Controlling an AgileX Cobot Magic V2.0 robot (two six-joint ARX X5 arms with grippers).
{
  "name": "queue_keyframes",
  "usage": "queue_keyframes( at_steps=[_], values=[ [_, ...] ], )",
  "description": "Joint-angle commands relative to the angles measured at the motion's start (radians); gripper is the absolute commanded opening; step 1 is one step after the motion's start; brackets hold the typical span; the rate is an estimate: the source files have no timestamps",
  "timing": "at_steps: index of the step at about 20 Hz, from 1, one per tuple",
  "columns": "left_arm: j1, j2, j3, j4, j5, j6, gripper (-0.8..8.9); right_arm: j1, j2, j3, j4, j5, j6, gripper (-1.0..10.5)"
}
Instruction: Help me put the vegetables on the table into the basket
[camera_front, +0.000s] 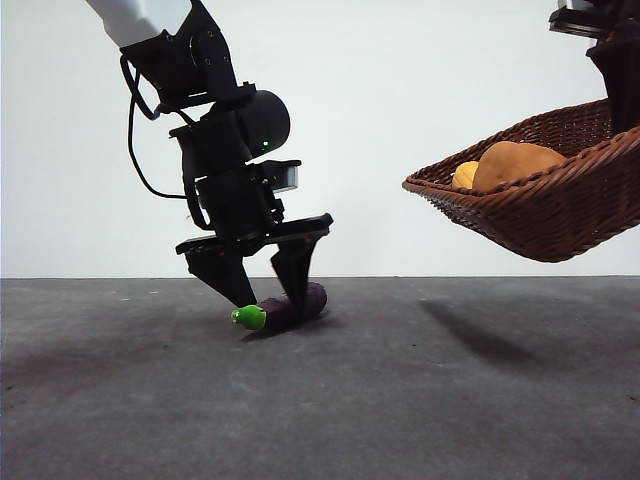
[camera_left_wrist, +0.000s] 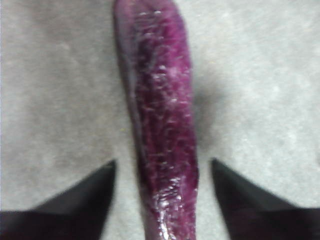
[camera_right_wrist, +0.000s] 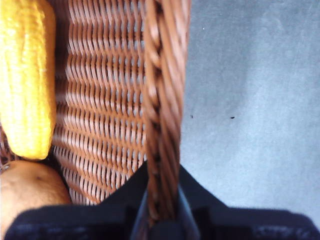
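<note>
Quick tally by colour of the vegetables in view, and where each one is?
Brown: 1, the smooth brown potato, in the woven wicker basket.
Yellow: 1, the yellow corn cob, in the basket.
Purple: 1, the slim dark-purple eggplant, on the table.
Total: 3.

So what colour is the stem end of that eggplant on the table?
Bright green; the eggplant stem shows best in the front view.

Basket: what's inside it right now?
The basket, held off the table by the right gripper clamped on its rim, contains the potato and the corn cob. The front wall hides its floor; the eggplant is outside, on the table.
</note>
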Motion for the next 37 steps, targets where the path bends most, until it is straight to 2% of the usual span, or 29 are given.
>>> queue_keyframes(
  at_steps=[1, 4, 10, 16, 18, 21, 23, 29, 31, 33, 37],
  values=[
    [-0.003, 0.021, -0.003, -0.005, -0.003, 0.024, 0.23, -0.001, -0.004, -0.006, -0.011, -0.011, -0.004, -0.1],
    [-0.003, 0.018, 0.002, -0.008, 0.011, 0.031, 0.20, -0.001, -0.004, -0.006, -0.013, -0.012, -0.004, -0.1],
    [0.002, -0.029, 0.142, -0.212, 0.216, 0.018, 0.20, 0.000, -0.004, -0.006, -0.007, -0.011, 0.021, -0.1],
    [-0.010, -0.260, 0.143, -0.282, 0.188, -0.009, 0.21, 0.000, -0.004, -0.006, -0.005, -0.010, 0.047, -0.1],
    [-0.016, -0.336, 0.143, -0.318, 0.209, -0.022, 0.21, 0.002, -0.004, -0.006, -0.002, -0.012, 0.056, -0.1],
    [-0.039, -0.411, 0.143, -0.343, 0.333, -0.014, 0.21, 0.032, -0.004, -0.006, 0.013, -0.072, 0.088, -0.1],
    [-0.065, -0.423, 0.143, -0.334, 0.363, -0.016, 0.21, 0.064, -0.004, -0.006, 0.030, -0.107, 0.103, -0.1],
    [-0.145, -0.407, 0.143, -0.260, 0.349, -0.066, 0.22, 0.204, -0.004, -0.006, 0.085, -0.136, 0.136, -0.1],
    [-0.166, -0.406, 0.143, -0.260, 0.274, -0.076, 0.23, 0.251, -0.004, -0.006, 0.096, -0.140, 0.137, -0.1],
    [-0.182, -0.400, 0.143, -0.266, 0.216, -0.103, 0.31, 0.287, -0.004, -0.006, 0.101, -0.184, 0.136, -0.1],
    [-0.182, -0.396, 0.143, -0.266, 0.198, -0.181, 0.32, 0.329, -0.004, -0.006, 0.135, -0.216, 0.143, -0.1]
  ],
)
